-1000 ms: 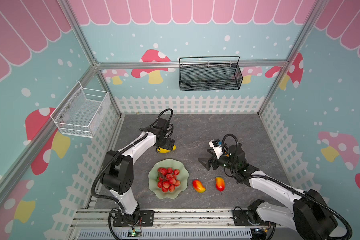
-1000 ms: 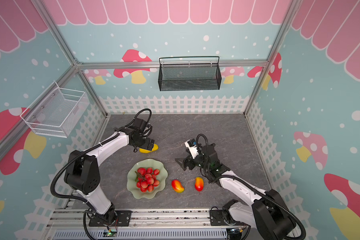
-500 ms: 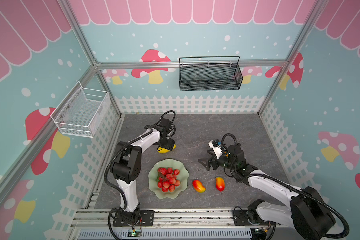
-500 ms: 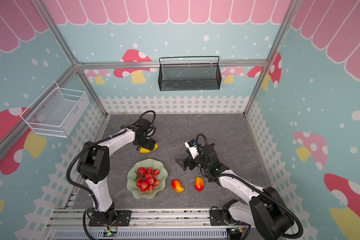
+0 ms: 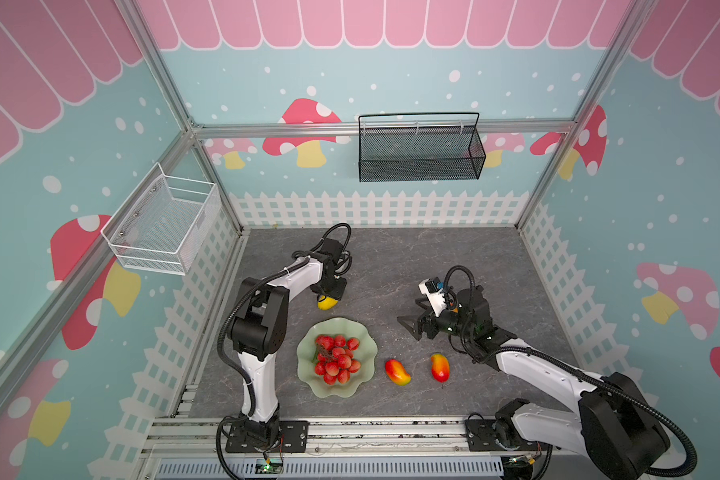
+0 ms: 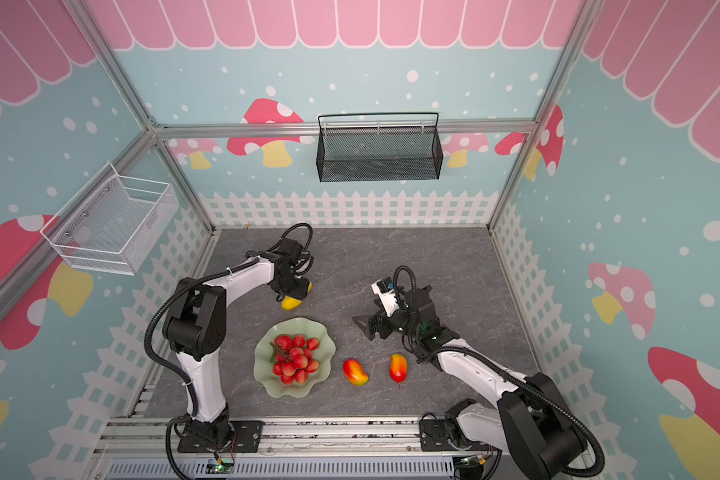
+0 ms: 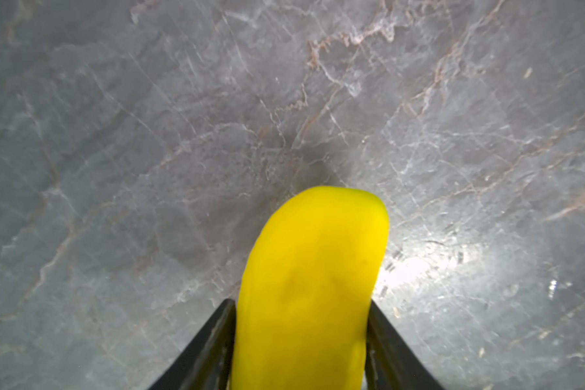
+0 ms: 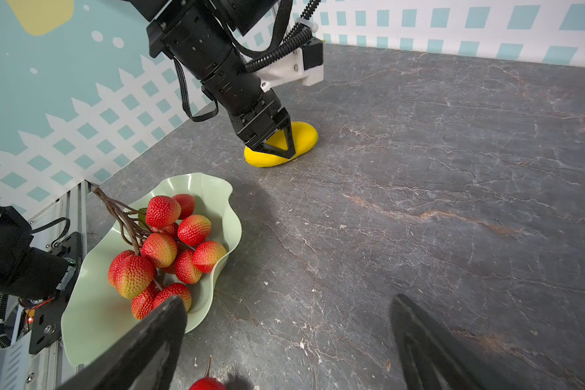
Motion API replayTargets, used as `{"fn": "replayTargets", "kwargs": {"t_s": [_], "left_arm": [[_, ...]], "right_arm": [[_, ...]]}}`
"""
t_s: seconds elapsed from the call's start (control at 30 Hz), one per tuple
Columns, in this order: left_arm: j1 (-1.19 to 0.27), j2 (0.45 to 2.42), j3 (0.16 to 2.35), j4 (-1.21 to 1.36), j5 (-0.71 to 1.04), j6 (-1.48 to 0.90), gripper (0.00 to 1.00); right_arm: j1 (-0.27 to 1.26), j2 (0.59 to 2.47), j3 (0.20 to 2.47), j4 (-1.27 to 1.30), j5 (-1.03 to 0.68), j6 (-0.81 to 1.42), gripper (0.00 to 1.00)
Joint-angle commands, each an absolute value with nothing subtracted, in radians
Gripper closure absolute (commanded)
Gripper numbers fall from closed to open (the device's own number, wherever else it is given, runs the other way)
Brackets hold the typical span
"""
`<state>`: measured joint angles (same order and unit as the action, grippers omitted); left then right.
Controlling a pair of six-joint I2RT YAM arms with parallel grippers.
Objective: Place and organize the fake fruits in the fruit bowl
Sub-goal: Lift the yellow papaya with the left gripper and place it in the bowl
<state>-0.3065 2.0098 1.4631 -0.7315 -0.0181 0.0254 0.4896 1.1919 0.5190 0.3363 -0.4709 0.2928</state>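
Note:
The yellow fruit lies on the grey table behind the fruit bowl. My left gripper comes down on it, both jaws pressed against its sides. The pale green fruit bowl holds the bunch of red berries. Two red-yellow mangoes lie on the table right of the bowl. My right gripper hovers open and empty above the table, behind the mangoes.
A black mesh basket hangs on the back wall and a white wire basket on the left wall. White picket-fence walls ring the table. The arm bases stand along the front rail.
My left jaws have closed from wide open onto the yellow fruit, and the left arm's elbow has swung inward. The right arm has not moved.

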Motion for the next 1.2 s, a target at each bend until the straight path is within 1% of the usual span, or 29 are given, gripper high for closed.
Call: {"fn": "replayTargets", "kwargs": {"t_s": [0.0,0.07,0.2,0.3,0.33,0.43,0.63,0.8,1.17], "left_arm": [[-0.298,1.972,1.473,-0.691,-0.03,0.02,0.5],[-0.297,1.918,1.455,-0.673,-0.032,0.002,0.53],[-0.333,1.76,1.395,-0.669,-0.008,-0.037,0.54],[-0.403,1.623,1.315,-0.694,0.012,-0.01,0.54],[-0.451,1.584,1.289,-0.71,0.011,0.0,0.53],[-0.516,1.516,1.232,-0.783,0.013,0.017,0.53],[-0.626,1.465,1.149,-0.847,-0.092,0.101,0.53],[-0.651,1.454,1.113,-0.851,-0.08,0.145,0.53],[-0.679,1.502,1.089,-0.839,-0.159,0.222,0.52]], "right_arm": [[0.477,1.18,0.528,0.334,-0.481,0.298,0.03],[0.467,1.168,0.523,0.331,-0.481,0.309,0.03],[0.449,1.144,0.501,0.331,-0.488,0.331,0.03],[0.442,1.114,0.476,0.327,-0.486,0.341,0.03],[0.44,1.099,0.465,0.326,-0.483,0.345,0.03],[0.437,1.07,0.442,0.325,-0.486,0.354,0.03],[0.436,1.031,0.424,0.318,-0.502,0.351,0.03],[0.437,0.992,0.405,0.307,-0.486,0.357,0.03],[0.437,0.976,0.391,0.306,-0.474,0.365,0.03]]}}
